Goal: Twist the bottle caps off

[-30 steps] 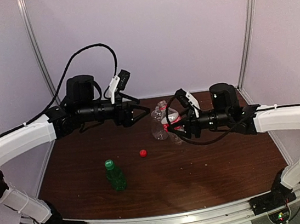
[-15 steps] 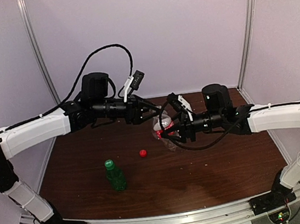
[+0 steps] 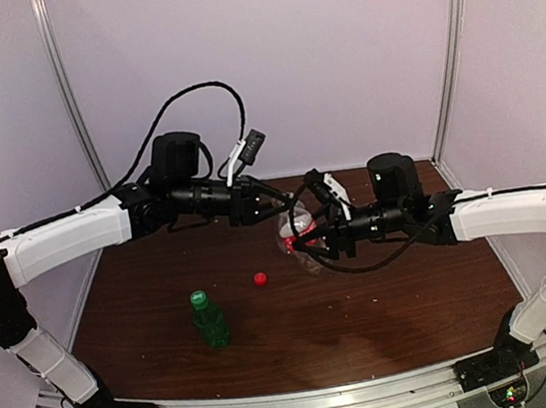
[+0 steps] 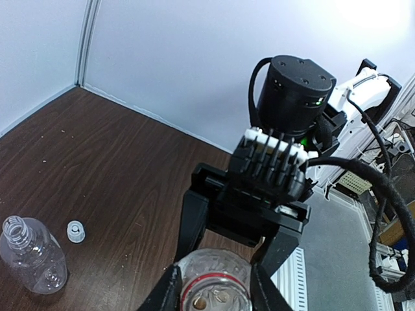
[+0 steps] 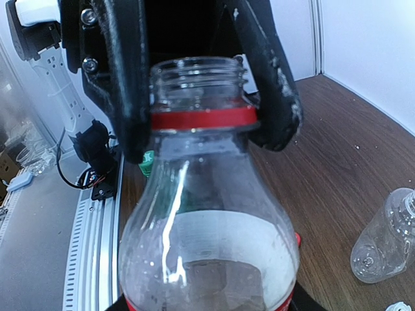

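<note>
My right gripper (image 3: pixel 320 239) is shut on the body of the clear bottle with a red label (image 3: pixel 302 226), holding it off the table, neck toward the left arm. Its mouth (image 5: pixel 198 71) is open with no cap, only the red ring below. My left gripper (image 4: pixel 214 293) is shut on that neck, and its fingers (image 5: pixel 126 97) press either side at the ring. The red cap (image 3: pixel 260 278) lies on the table. The green bottle (image 3: pixel 209 321) stands upright with its green cap (image 3: pixel 198 298) on. The wider clear bottle (image 4: pixel 31 256) stands open-mouthed, its white cap (image 4: pixel 76 230) beside it.
The dark wooden table (image 3: pixel 398 308) is walled at the back and sides by pale panels (image 3: pixel 334 55). Both arms meet above the table's back middle. The arm bases sit on the rail at the near edge (image 3: pixel 310 405).
My left gripper has swung right to the bottle's neck and closed on it. The right arm shifted the held bottle a little leftward, then held still.
</note>
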{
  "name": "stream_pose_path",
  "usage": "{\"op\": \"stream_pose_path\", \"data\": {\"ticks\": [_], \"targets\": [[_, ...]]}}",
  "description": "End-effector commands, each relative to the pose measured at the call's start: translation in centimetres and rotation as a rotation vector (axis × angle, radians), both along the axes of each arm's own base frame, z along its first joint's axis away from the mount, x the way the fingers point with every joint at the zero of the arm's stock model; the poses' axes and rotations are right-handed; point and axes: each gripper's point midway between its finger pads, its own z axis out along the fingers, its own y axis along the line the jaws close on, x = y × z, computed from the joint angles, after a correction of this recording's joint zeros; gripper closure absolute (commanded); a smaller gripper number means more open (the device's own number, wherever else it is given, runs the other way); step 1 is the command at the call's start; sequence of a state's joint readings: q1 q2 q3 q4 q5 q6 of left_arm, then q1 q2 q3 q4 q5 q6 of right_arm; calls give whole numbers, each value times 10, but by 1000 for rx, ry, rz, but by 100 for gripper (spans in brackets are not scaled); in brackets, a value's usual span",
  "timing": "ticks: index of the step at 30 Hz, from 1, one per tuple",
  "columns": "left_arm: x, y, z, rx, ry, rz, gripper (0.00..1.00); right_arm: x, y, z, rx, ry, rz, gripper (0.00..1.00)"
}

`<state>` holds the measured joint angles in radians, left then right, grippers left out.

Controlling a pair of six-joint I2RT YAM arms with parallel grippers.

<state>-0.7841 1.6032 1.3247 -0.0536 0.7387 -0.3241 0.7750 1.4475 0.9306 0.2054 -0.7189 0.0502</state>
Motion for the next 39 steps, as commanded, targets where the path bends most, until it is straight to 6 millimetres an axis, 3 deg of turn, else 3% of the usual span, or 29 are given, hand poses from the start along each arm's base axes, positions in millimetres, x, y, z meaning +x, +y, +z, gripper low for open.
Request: {"op": "stream_pose_path", "data": {"ticks": [1,4,8,12,23,33,39], "targets": [[-4,-6,16,-42,-26,-42,86,10,3,17,30,-43,-46,61],[-1,-4,15,-30,-35,-21,100,18,0,15,18,-40,-96,48],[11,4,14,8,-60,54,100,28,-8,13,-7,-44,-175,17],[36,23,3,80,-69,181,100,36,-17,9,-41,-52,-238,1],[120,82,-50,377,-136,589,100,46,-32,-1,-82,-48,-332,0],[162,84,-85,421,-147,682,100,48,-35,-5,-102,-41,-349,0],[166,80,-109,441,-126,679,100,49,-37,-8,-116,-39,-358,0]]}}
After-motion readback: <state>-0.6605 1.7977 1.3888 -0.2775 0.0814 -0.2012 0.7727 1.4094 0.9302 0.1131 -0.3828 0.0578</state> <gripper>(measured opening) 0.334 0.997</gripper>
